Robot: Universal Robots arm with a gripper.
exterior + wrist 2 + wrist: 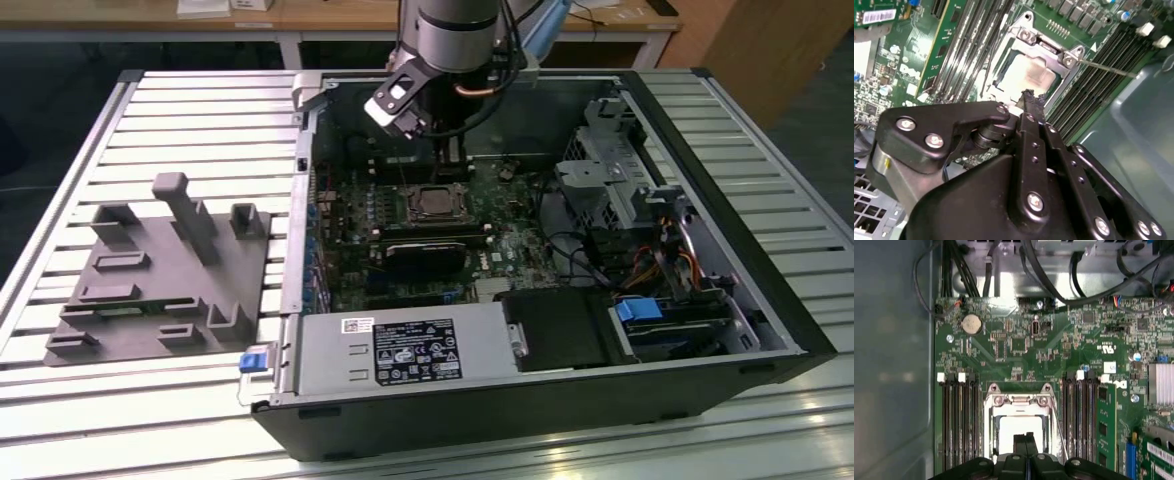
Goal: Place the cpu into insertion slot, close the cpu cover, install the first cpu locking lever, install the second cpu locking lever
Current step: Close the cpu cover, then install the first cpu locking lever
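The cpu (1019, 429) lies in the socket on the green motherboard, its pale metal top (1026, 75) showing through the cpu cover (1018, 401). The silvery cover frame (1046, 47) lies flat over the chip. A thin wire locking lever (1106, 67) juts out from one socket corner over the memory slots, and another runs along the socket's side (1058, 427). My gripper (1025, 439) hangs just above the chip with its two black fingers pressed together and nothing between them. In the exterior view the gripper (447, 160) reaches down into the open computer case above the socket (437, 203).
Memory slots (959, 425) flank the socket on both sides. Black cables (1054, 285) cross above the board. The case wall (889, 365) stands close by. A grey fixture plate with blocks (160, 270) lies at the exterior view's left, a drive cage (627, 170) at its right.
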